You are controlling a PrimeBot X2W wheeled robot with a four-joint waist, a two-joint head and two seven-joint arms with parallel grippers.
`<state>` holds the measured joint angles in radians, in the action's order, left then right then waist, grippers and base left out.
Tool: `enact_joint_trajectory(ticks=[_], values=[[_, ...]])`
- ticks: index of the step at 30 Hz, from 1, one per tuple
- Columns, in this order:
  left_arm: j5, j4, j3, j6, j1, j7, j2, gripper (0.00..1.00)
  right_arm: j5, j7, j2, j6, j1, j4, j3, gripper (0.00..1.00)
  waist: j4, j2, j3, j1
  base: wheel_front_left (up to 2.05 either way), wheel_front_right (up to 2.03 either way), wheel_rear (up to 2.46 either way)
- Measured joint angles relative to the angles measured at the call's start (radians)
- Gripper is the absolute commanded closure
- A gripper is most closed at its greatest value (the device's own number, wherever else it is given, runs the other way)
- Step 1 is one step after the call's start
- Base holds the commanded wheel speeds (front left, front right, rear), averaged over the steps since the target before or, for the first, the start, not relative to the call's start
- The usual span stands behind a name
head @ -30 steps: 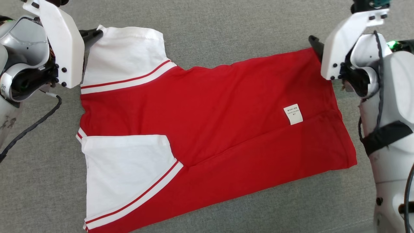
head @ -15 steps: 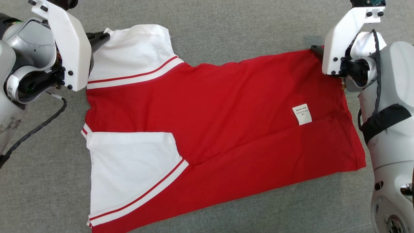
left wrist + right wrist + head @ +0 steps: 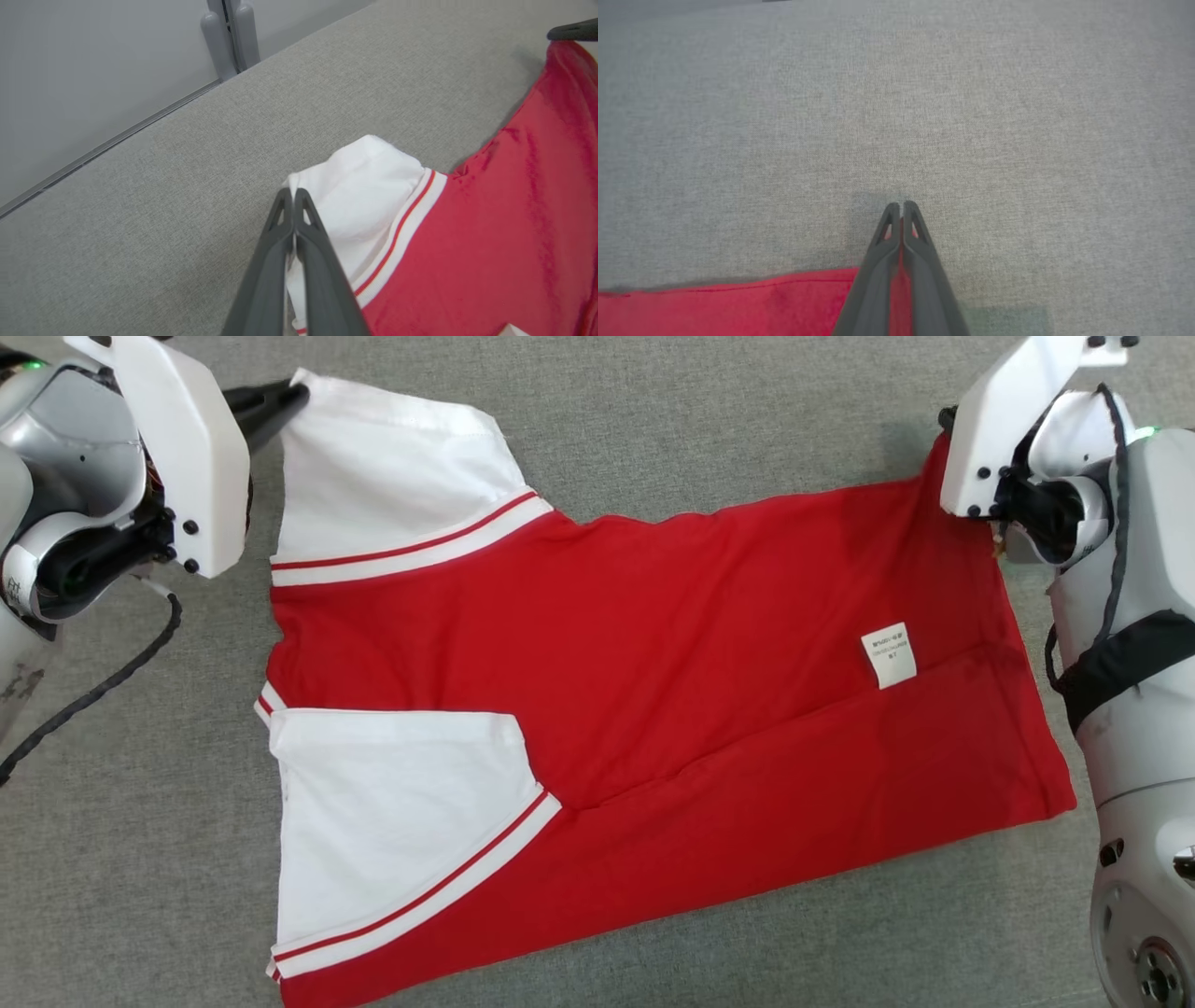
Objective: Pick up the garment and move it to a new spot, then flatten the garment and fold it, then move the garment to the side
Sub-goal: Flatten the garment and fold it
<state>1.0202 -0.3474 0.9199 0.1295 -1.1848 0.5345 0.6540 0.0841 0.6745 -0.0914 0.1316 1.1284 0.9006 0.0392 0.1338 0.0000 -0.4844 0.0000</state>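
Two grippers, both pinched shut on the garment (image 3: 653, 644). The left gripper (image 3: 294, 192) clamps the edge of the white sleeve (image 3: 392, 457) at the garment's far left corner. The right gripper (image 3: 902, 205) has red cloth between its fingers at the garment's far right corner. Both arms reach in from the garment's ends. The garment lies spread on a grey surface (image 3: 709, 420), with a white label (image 3: 888, 655) facing up near its right end.

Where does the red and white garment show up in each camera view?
Head view: garment spread across the middle.
Left wrist view: lower right, white sleeve pinched in the left end effector.
Right wrist view: bottom left, red corner clamped in the right end effector.
Shared landmark: grey cloth surface.
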Motion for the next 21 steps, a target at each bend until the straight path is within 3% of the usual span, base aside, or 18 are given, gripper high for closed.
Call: enact_joint_trajectory(ticks=[9,17,21], values=[[0.044,0.058,0.007,0.0,-0.013,-0.147,0.033,1.0,0.189,-0.087,-0.065,0.0,-0.052,-0.069,-0.05,1.0,-0.024,0.0,0.025,0.0,0.0,0.0,0.0],[0.14,0.226,0.001,0.0,0.109,-0.273,0.13,1.0,0.416,-0.117,-0.177,0.0,-0.249,-0.285,-0.145,1.0,-0.052,0.0,0.074,0.0,0.0,0.0,0.0],[0.166,0.295,-0.006,-0.001,0.181,-0.313,0.168,1.0,0.468,-0.118,-0.232,0.0,-0.336,-0.373,-0.155,1.0,-0.069,0.0,0.098,0.0,0.0,0.0,0.0]])
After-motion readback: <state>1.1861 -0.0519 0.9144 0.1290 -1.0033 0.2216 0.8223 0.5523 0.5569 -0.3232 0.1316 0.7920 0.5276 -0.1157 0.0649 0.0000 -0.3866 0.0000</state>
